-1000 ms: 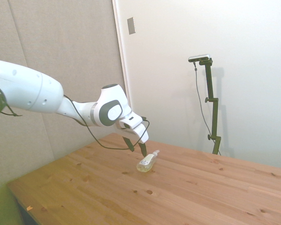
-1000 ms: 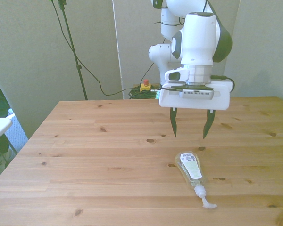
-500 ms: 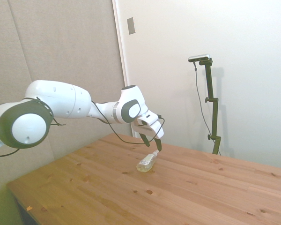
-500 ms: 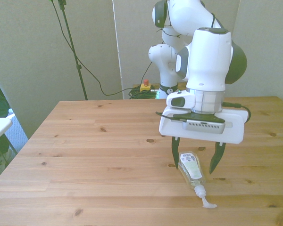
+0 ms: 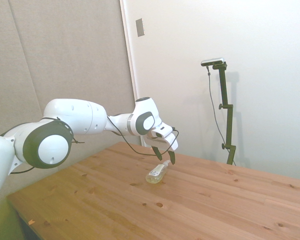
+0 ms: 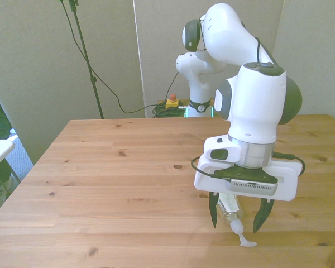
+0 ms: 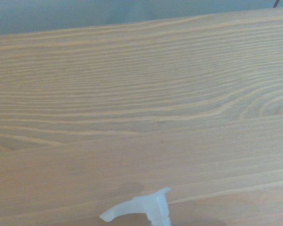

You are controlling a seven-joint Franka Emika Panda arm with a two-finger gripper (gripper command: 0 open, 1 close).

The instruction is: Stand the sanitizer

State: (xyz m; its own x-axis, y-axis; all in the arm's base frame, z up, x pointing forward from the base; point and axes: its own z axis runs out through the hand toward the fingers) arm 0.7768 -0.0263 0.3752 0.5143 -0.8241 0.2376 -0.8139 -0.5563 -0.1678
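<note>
Lying flat on the bench (image 6: 100,184), the sanitizer (image 6: 229,207) points its nozzle toward the near edge; gripper (image 6: 238,215) fingers (image 6: 213,211) spread apart, straddling it.

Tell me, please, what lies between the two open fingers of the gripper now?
The sanitizer's pump end lies on the table between the open fingers of the gripper, untouched; the front view shows it best.

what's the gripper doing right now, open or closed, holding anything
Gripper: open, holding nothing; its fingers hang either side of the sanitizer, which lies on its side on the table.
</note>
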